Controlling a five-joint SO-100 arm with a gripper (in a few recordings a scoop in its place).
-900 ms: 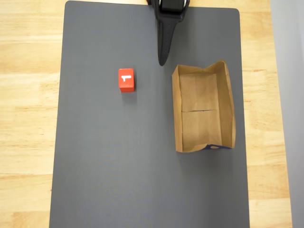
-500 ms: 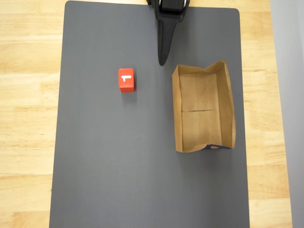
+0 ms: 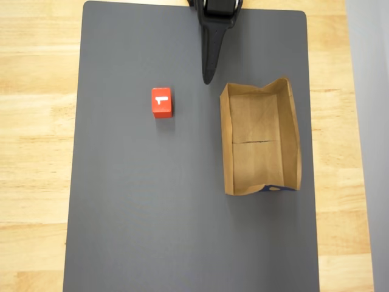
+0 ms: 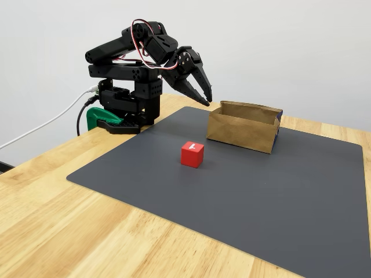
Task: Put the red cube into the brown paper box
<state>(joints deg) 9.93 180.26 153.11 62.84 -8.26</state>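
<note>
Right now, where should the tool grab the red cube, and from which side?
Come down from above the red cube and close on two opposite side faces. It sits flat and alone on the grey mat, apart from the brown paper box, so all sides look free.

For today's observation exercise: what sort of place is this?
Probably a robotics lab or test bench: a small black arm with its base clamped to a wooden table, a grey mat, plain white wall.

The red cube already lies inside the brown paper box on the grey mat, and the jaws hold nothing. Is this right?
Not quite. In the overhead view the red cube lies on the grey mat, apart from the brown paper box, not inside it. The jaws do hold nothing.
</note>
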